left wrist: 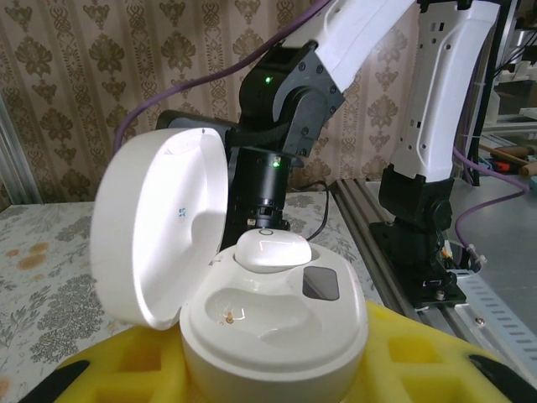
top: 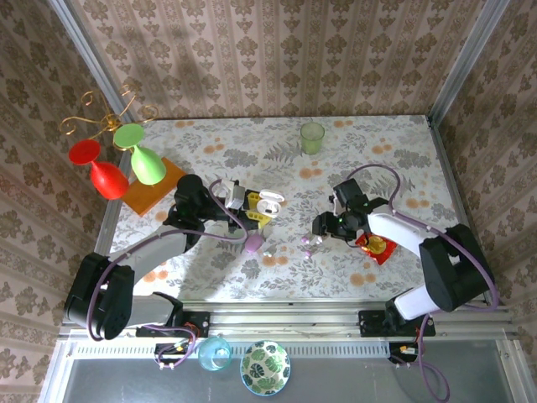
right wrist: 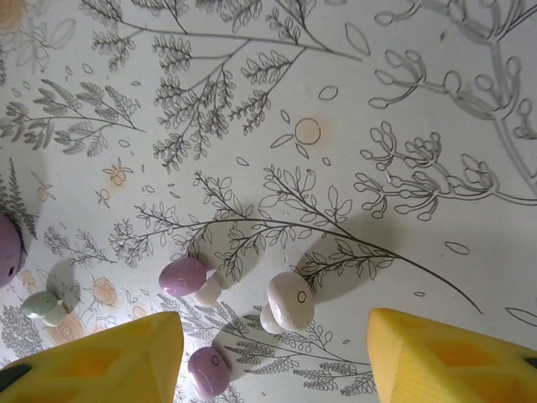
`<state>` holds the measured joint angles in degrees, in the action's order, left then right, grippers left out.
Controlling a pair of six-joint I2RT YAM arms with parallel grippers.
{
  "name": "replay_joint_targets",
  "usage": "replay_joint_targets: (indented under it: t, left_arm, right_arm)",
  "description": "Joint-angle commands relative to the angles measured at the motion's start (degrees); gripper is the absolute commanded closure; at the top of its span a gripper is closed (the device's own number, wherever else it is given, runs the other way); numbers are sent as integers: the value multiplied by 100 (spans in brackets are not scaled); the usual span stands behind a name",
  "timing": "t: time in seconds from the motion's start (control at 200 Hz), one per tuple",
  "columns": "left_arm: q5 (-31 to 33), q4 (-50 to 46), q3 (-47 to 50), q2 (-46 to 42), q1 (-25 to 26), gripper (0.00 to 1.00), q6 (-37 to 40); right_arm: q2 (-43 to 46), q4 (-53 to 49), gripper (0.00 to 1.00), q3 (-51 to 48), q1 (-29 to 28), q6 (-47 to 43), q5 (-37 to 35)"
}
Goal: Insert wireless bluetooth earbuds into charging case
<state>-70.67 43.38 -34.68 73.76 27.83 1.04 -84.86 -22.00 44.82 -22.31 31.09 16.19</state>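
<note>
Right claw [right wrist: 270, 336] spread wide over white earbud [right wrist: 290, 302], purple earbuds [right wrist: 182, 275] alongside; left claw [left wrist: 277, 374] grips open case [left wrist: 277, 323].

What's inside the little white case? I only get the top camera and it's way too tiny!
Observer: On the left wrist camera, the white case is open, with one white earbud resting in it.
Operator: Is there room for another?
Observer: Yes, the slot beside it is empty.
Operator: Where's another white one?
Observer: On the right wrist camera, a loose white earbud lies on the table, framed between the spread fingers of the right gripper.
</note>
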Motion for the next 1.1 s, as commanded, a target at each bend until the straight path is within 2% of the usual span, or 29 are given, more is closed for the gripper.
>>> replay_joint_targets:
  t: [0.0, 0.34, 0.74, 1.095]
  left_arm:
    - [-309, 180, -184, -99, 20, 82, -59]
    - [-498, 286, -215, -72, 29, 82, -56]
    - [-649, 334, -241, -49, 73, 82, -51]
    - [-553, 320, -197, -46, 55, 81, 20]
  right_arm:
    - [-170, 242, 41, -69, -47, 217, 303]
    - [-432, 782, 44, -105, -421, 376, 658]
    - [467, 665, 48, -251, -411, 114, -319]
    - [140, 479, 55, -289, -405, 460, -165]
